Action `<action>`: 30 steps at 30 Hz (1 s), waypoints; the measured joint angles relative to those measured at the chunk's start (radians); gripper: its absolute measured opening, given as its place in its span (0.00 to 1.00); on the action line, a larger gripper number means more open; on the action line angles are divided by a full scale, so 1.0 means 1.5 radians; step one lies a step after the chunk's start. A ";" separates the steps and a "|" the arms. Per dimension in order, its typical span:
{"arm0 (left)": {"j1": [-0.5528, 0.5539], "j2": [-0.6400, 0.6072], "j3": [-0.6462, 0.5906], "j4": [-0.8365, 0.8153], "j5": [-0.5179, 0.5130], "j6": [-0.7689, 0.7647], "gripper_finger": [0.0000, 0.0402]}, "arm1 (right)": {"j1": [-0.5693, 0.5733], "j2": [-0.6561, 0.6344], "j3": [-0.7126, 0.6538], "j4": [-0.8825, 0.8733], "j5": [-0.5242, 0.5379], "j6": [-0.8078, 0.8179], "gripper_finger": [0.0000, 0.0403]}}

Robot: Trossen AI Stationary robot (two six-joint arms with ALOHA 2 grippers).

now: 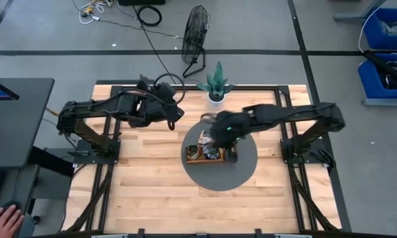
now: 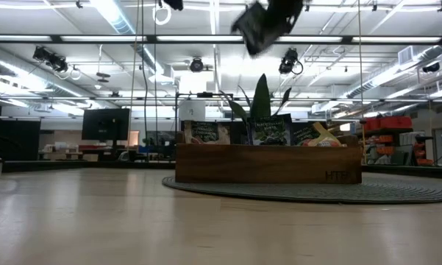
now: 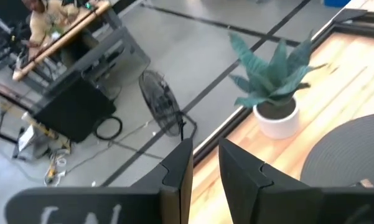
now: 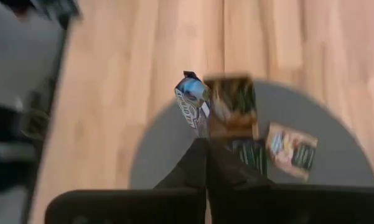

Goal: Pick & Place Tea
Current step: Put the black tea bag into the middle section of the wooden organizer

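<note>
Hovering above the wooden tray [image 1: 205,160] on the round grey mat [image 1: 244,173], right gripper [image 4: 205,144] with fingers pinched shut on a pale blue tea sachet [image 4: 190,102], not yet lowered into a compartment. Standing in the tray already, several sachets [image 2: 271,131], so seemingly well along. Waiting near the potted plant [image 1: 216,84], left gripper [image 3: 204,165], fingers slightly parted and empty.

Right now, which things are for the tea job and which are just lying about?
For the job: pale blue-white square sachet in the shut right gripper; dark and orange square sachets standing in the brown wooden tray.
Lying about: green potted plant; black wire fan. Left gripper waits open near the plant.
</note>
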 joint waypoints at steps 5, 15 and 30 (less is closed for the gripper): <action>-0.004 0.000 0.000 -0.065 0.000 -0.079 0.21 | 0.000 0.072 0.000 -0.045 0.009 -0.041 0.00; -0.009 0.000 0.000 -0.082 0.000 -0.111 0.21 | 0.000 0.176 -0.001 -0.065 0.025 -0.059 0.00; -0.009 0.000 0.000 -0.081 0.000 -0.112 0.21 | 0.004 0.209 -0.001 -0.072 0.141 -0.030 0.00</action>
